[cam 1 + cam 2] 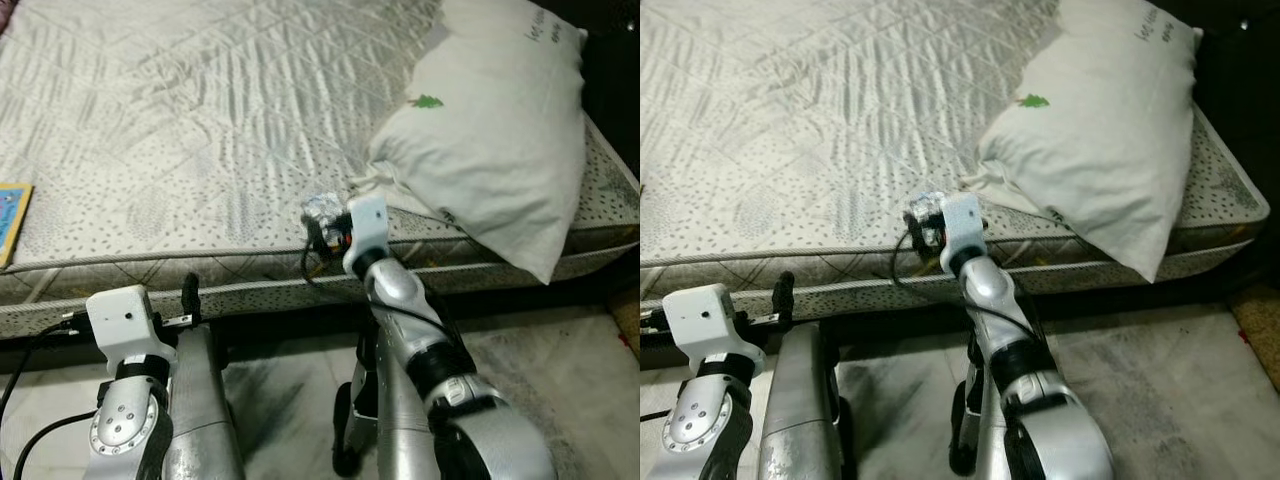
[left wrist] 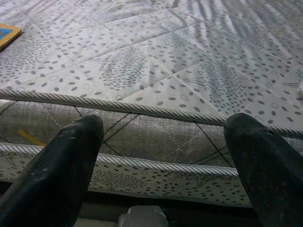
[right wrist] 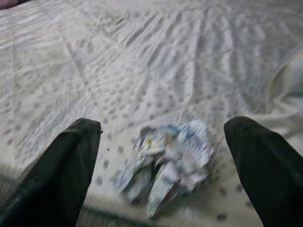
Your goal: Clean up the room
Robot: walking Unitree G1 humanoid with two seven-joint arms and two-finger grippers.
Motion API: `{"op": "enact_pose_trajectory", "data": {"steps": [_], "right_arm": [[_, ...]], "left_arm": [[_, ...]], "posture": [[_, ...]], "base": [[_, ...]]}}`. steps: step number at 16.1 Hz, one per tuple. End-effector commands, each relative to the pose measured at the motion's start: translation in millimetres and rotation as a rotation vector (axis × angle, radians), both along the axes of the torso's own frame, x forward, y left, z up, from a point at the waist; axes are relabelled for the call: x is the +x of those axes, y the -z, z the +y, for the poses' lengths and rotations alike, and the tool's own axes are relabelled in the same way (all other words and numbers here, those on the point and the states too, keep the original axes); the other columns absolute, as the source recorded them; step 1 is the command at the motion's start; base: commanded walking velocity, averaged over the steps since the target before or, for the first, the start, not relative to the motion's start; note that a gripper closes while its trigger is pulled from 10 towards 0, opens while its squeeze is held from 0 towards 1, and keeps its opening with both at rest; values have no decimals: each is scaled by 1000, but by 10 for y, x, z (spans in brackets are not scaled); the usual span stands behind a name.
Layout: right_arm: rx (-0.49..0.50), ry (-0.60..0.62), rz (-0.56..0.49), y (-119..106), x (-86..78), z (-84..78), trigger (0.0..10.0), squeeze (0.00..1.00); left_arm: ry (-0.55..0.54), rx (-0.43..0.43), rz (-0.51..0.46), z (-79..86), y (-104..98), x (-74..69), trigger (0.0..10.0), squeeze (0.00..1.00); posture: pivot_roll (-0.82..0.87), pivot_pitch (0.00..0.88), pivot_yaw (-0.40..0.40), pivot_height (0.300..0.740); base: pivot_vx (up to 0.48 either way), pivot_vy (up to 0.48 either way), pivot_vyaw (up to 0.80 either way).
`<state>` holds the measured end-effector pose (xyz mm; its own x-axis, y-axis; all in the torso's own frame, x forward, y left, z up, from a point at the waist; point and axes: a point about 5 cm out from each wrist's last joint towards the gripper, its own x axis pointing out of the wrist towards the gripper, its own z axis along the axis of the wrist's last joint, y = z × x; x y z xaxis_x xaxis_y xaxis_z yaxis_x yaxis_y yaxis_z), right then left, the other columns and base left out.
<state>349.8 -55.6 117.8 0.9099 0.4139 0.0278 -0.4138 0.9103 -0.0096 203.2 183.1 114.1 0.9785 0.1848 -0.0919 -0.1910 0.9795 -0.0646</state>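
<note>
A crumpled, shiny wrapper (image 1: 322, 208) lies on the grey quilted mattress (image 1: 200, 120), close to its front edge. My right gripper (image 3: 163, 127) reaches over that edge and stands open, its two black fingers on either side of the wrapper (image 3: 165, 161) without touching it. Lower and to the left, my left gripper (image 2: 165, 125) is open with nothing between its fingers, pointing at the side of the mattress (image 2: 156, 137). One of its fingers (image 1: 190, 292) shows just below the bed's edge.
A large white pillow (image 1: 495, 140) lies tilted on the bed's right corner and overhangs the edge. A colourful book (image 1: 12, 220) rests on the mattress at the far left. Pale floor (image 1: 540, 350) runs beneath the bed's front.
</note>
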Motion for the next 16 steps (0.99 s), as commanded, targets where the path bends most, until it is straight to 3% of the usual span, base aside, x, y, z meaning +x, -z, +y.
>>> {"op": "enact_pose_trajectory", "data": {"steps": [1, 8, 11, 15, 16], "right_arm": [[9, 13, 15, 25, 14, 42, 10000, 0], [20, 12, 18, -123, 104, 357, 10000, 0], [-23, 26, 39, -105, 108, 425, 10000, 0], [-168, 58, 182, 176, 7, 502, 10000, 0], [-170, 65, 211, 225, -19, 512, 9255, 0]], "left_arm": [[-5, 3, -8, -13, -40, -22, 10000, 0], [-69, 20, 16, 26, -100, -322, 10000, 0], [-70, 18, 22, 19, -104, -338, 10000, 0], [-63, 11, 23, -17, -109, -301, 10000, 0], [-64, 9, 23, -19, -105, -298, 10000, 0]], "posture": [[243, 245, -98, 504], [326, 286, -124, 504], [324, 285, -126, 504], [324, 283, -140, 504], [325, 280, -142, 504]], "base": [[0, 0, 0], [0, 0, 0], [0, 0, 0], [0, 0, 0], [0, 0, 0]]}}
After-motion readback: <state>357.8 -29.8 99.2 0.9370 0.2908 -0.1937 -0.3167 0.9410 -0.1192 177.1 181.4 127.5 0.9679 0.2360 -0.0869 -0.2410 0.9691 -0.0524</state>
